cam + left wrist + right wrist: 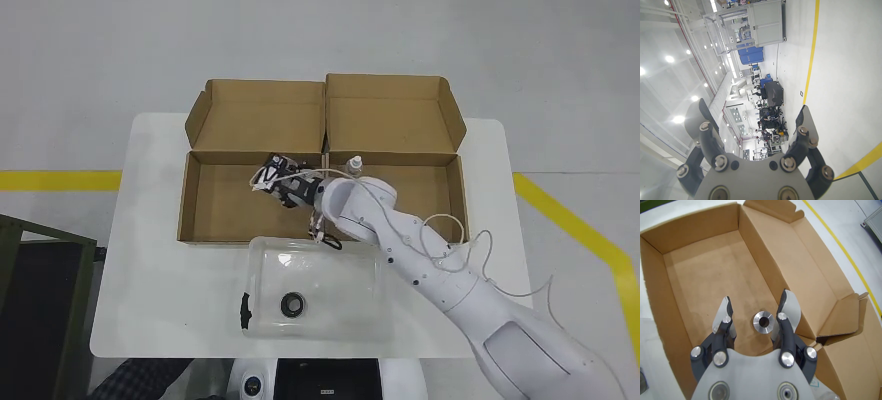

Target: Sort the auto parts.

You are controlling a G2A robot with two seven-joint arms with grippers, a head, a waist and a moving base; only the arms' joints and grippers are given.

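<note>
Above the worktop [120,250], top view: right pincer [281,180] over the left cardboard box [186,200]; black ring [293,304] in the clear bin [265,265]. Left wrist view: left pincer [753,108] spread, empty. Right wrist view: right pincer spread, metal bushing [763,322] between its fingers [791,306] on the box floor

right arm [440,270]: I see it stretched forward and across to the left, wrist bent down | right gripper [756,294]: points slightly downward, fingers wide apart | left gripper [752,103]: points about level, rolled on its side, fingers spread apart
</note>
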